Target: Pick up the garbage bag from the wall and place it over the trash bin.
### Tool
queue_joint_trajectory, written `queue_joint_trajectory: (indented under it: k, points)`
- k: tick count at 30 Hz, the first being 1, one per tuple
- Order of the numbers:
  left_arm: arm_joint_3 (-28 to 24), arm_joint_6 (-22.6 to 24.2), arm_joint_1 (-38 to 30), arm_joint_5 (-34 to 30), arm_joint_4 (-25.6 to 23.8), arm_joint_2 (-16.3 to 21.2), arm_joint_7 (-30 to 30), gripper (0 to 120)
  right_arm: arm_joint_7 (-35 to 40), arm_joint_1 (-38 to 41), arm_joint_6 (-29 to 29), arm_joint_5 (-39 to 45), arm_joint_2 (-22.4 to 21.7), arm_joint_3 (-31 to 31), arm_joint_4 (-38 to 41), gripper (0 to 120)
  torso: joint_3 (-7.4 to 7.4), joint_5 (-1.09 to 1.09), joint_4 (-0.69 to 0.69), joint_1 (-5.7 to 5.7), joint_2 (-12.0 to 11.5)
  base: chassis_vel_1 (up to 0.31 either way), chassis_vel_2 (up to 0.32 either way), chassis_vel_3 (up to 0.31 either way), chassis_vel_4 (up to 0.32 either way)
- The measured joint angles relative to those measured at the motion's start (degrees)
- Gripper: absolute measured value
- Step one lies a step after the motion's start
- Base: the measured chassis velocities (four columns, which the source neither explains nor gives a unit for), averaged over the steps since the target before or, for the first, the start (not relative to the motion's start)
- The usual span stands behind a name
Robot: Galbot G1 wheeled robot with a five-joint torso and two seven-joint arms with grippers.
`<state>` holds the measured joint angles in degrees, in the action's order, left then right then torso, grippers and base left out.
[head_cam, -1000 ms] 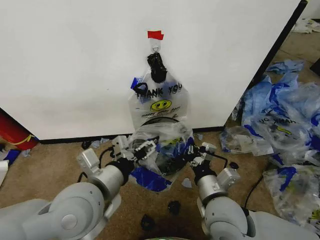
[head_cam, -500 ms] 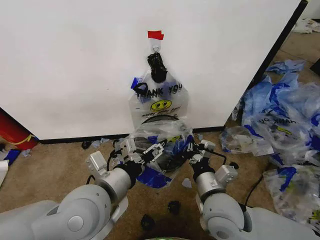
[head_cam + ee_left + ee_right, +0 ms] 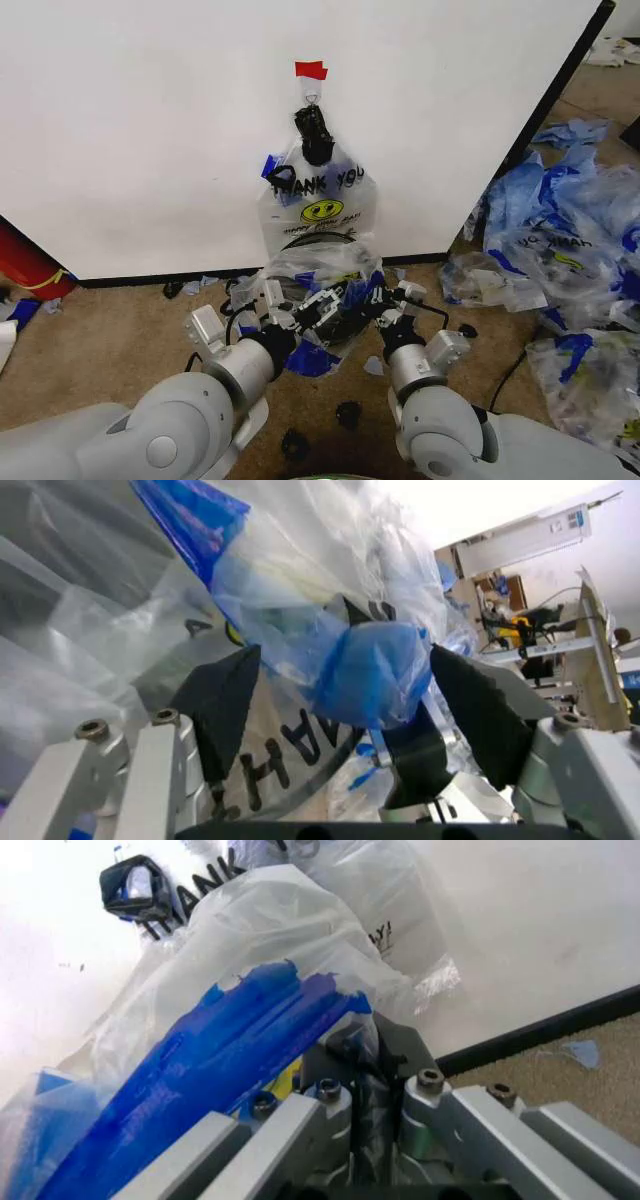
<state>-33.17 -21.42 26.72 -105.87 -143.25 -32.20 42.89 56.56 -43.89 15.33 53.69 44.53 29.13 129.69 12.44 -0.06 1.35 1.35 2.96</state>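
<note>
The garbage bag (image 3: 322, 268), clear with blue trim, lies crumpled over the trash bin (image 3: 338, 318), whose black mesh shows dark through the plastic, on the floor at the foot of the wall (image 3: 150, 130). My left gripper (image 3: 306, 302) is at the bag's left side. In the left wrist view its fingers (image 3: 226, 699) stand wide apart, with a blue fold of the garbage bag (image 3: 372, 669) loose between them. My right gripper (image 3: 392, 302) is at the bag's right side, shut on a blue-edged stretch of the garbage bag (image 3: 250, 1035).
A bundle of like bags (image 3: 318, 200) tied with a black knot hangs from a hook under red tape (image 3: 311, 69). A heap of blue-and-clear bags (image 3: 560, 240) fills the floor at right. Black scraps (image 3: 347, 413) lie on the carpet near me. A red object (image 3: 25, 262) sits far left.
My left arm has reached to the right, bringing its gripper against the bag over the bin. The right gripper has edged slightly left. The bag has bunched closer together.
</note>
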Motion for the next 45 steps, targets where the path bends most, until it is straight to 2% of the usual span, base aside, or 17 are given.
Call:
queue_joint_trajectory:
  k: [6, 9, 23, 25, 27, 31, 33, 38, 45]
  points:
    - [-0.4, 0.1, 0.4, 0.6, 0.0, -0.6, 0.0, 63, 0.0, -0.4, 0.0, -0.2, -0.3, -0.1, 0.4, 1, 0.0, 0.0, 0.0, 0.0, 0.0, 0.0, 0.0, 0.0, 0.0]
    - [-0.6, 0.1, 0.6, 0.9, 0.0, -0.6, 0.0, 57, 0.0, -0.6, 0.0, -0.2, -0.4, -0.2, 0.9, 1, 0.0, 0.0, 0.0, 0.0, 0.0, 0.0, 0.0, 0.0, 0.0]
    - [-1.3, -0.1, 1.4, 3.3, 3.2, -3.1, 0.0, 52, 0.0, -1.9, 0.2, -1.2, -0.3, -0.3, 1.1, 1, 0.0, 0.0, 0.0, 0.0, 0.0, 0.0, 0.0, 0.0, 0.0]
    - [-1.4, -0.2, 1.4, 3.6, 3.4, -3.2, 0.0, 45, 0.0, -2.0, 0.2, -1.3, -0.5, -0.4, 1.2, 1, 0.0, 0.0, 0.0, 0.0, 0.0, 0.0, 0.0, 0.0, 0.0]
    - [-1.4, -0.3, 1.4, 3.7, 3.5, -3.2, 0.0, 41, 0.0, -2.0, 0.3, -1.4, -0.5, -0.4, 1.2, 1, 0.0, 0.0, 0.0, 0.0, 0.0, 0.0, 0.0, 0.0, 0.0]
    - [-1.4, -0.6, 1.4, 4.2, 3.5, -3.2, -0.1, 23, 0.0, -2.1, 0.3, -1.6, -0.6, -0.5, 1.2, 1, 0.0, 0.0, 0.0, 0.0, 0.0, 0.0, 0.0, 0.0, 0.0]
    - [-1.4, -0.8, 1.5, 4.4, 3.5, -3.2, -0.1, 19, 0.0, -2.1, 0.3, -1.7, -0.6, -0.5, 1.2, 1, 0.0, 0.0, 0.0, 0.0, 0.0, 0.0, 0.0, 0.0, 0.0]
    - [-1.2, -1.2, 1.6, 5.0, 3.5, -2.9, -0.4, 0, 0.0, -2.3, 0.3, -2.0, -0.4, -0.4, 1.2, 1, 0.0, 0.0, 0.0, 0.0, 0.0, 0.0, 0.0, 0.0, 0.0]
    - [-0.9, -1.5, 1.7, 5.6, 3.4, -2.8, -0.6, 0, 0.0, -2.6, 0.4, -2.6, -0.6, 0.1, 1.2, 1, 0.0, 0.0, 0.0, 0.0, 0.0, 0.0, 0.0, 0.0, 0.0]
